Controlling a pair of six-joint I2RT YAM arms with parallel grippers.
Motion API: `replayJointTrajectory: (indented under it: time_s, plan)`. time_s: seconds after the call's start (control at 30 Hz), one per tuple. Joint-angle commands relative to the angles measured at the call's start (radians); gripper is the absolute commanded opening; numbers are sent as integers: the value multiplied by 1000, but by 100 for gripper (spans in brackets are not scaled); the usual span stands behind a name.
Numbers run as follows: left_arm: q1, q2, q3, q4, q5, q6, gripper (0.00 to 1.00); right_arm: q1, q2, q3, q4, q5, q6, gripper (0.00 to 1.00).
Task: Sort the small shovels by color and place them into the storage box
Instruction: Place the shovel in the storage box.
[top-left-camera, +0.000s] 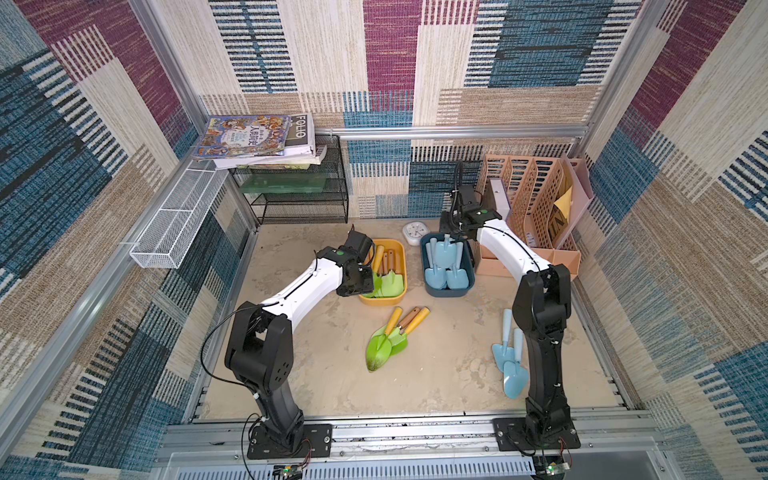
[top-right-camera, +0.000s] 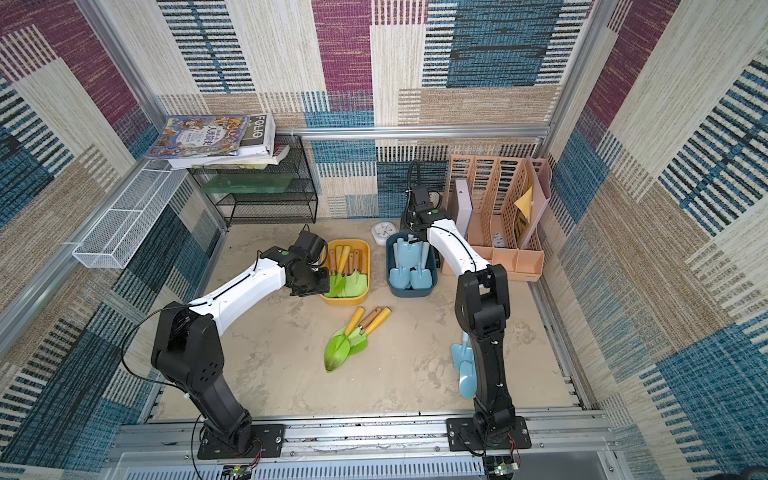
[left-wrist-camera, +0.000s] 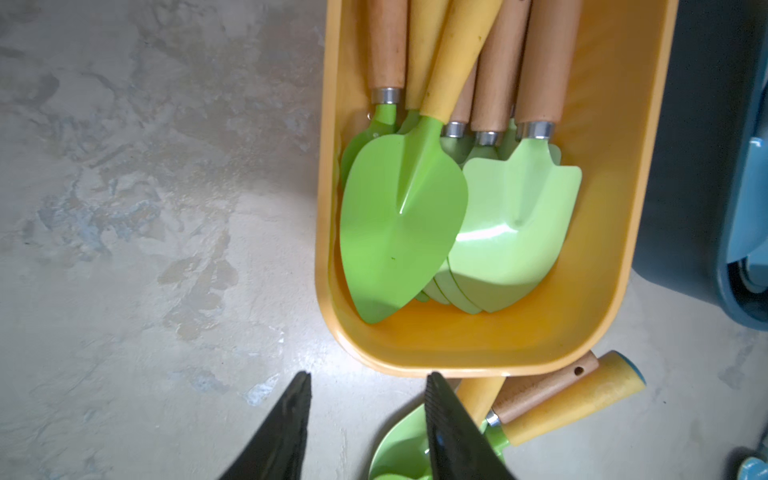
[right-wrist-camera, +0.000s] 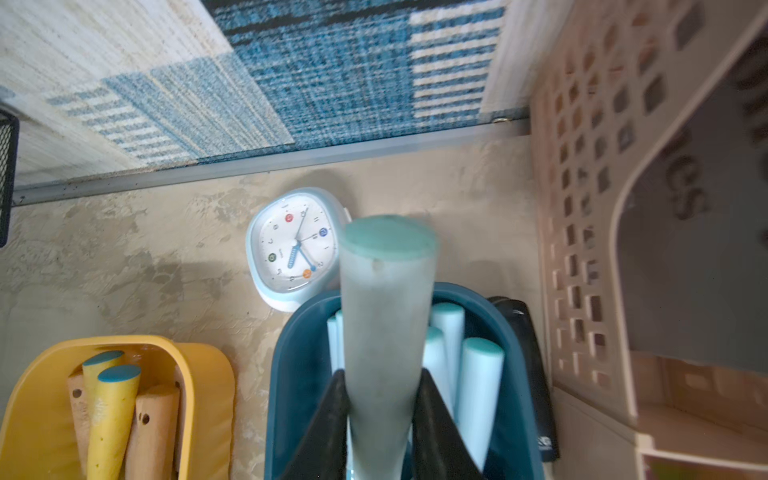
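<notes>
Right gripper (right-wrist-camera: 382, 376) pinches a blue shovel (right-wrist-camera: 388, 299) over the blue box (right-wrist-camera: 299, 374); left gripper (left-wrist-camera: 369, 378) is spread, empty; three green shovels (top-left-camera: 384, 345) and two blue shovels (top-left-camera: 515, 374) lie unsorted.

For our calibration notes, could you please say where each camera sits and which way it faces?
Top views: overhead, facing down at the table; left arm and right arm show.
Left wrist: above the yellow bin's near end, facing down; open left hand shows.
Right wrist: over the blue bin, facing the back wall; right hand grips a blue shovel.
Shared: all views show the yellow bin.
</notes>
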Motion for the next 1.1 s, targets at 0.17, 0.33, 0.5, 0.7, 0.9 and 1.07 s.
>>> replayJointTrajectory:
  time_s: [0.17,0.33,0.5,0.7,0.9,1.07]
  plan:
    - [0,-31,-31,-9,-28,-11,47,19,41,-8,-112,-15,-3,16]
    - [-2,-34,-38,-10,-18,-7,47,23,25,-84,-65,-53,20,16]
    - [-4,-30,-49,-6,9,1,47,34,40,-92,-63,-61,26,17]
    - [-18,-20,-49,-18,51,45,48,36,32,-115,-70,-64,49,21]
    - [-58,-20,-52,-22,103,107,57,54,-74,-176,-28,17,46,47]
    - [-98,-4,-48,-22,156,167,58,78,-223,-292,72,77,50,48]
